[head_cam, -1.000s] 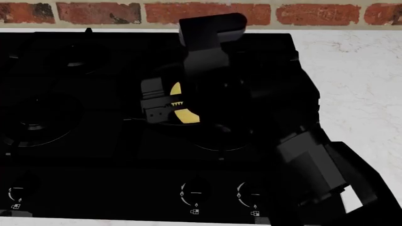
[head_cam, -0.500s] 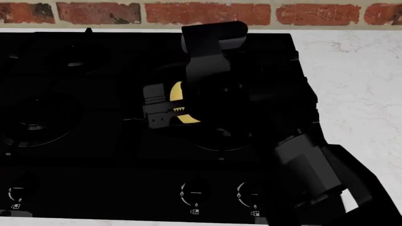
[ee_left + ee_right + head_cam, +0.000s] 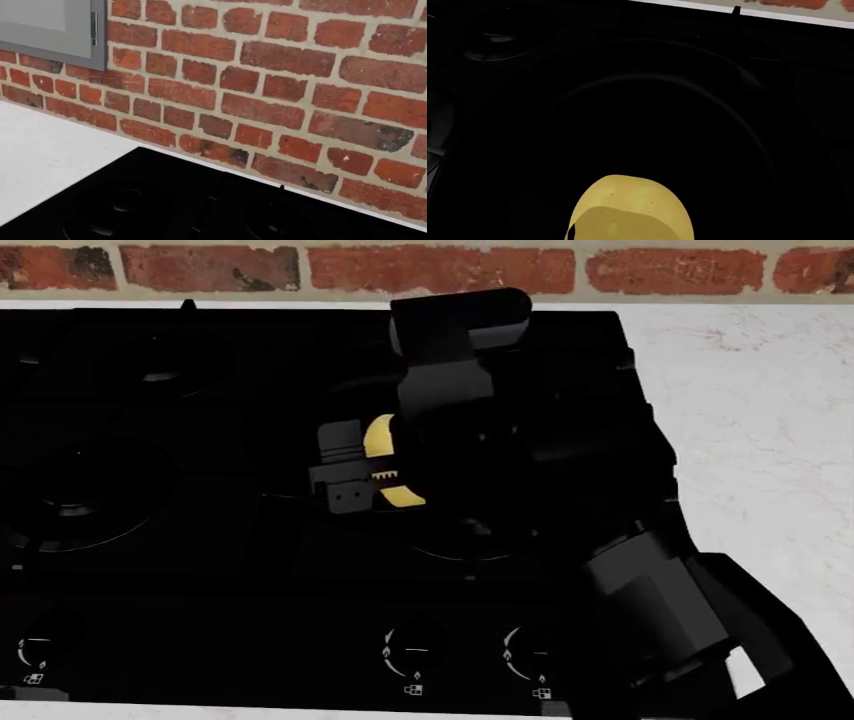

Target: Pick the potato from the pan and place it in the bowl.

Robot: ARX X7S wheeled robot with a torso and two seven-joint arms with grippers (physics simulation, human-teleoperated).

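Kitchen, rendered in sim. We see a black gas stove [image 3: 200,490] with round burner grates and a row of white-marked control knobs [image 3: 414,650] along its front edge. It is set into a white speckled stone countertop [image 3: 774,420]. Behind it we have a red brick backsplash wall with pale mortar [image 3: 267,90]. In the left wrist view we also see the corner of a flat grey cabinet panel [image 3: 47,25] mounted on that brick wall, above the counter. A black round shallow frying pan [image 3: 660,140] sits on the stove, with a pale-yellow oval potato [image 3: 630,210] in it: cookware and food.
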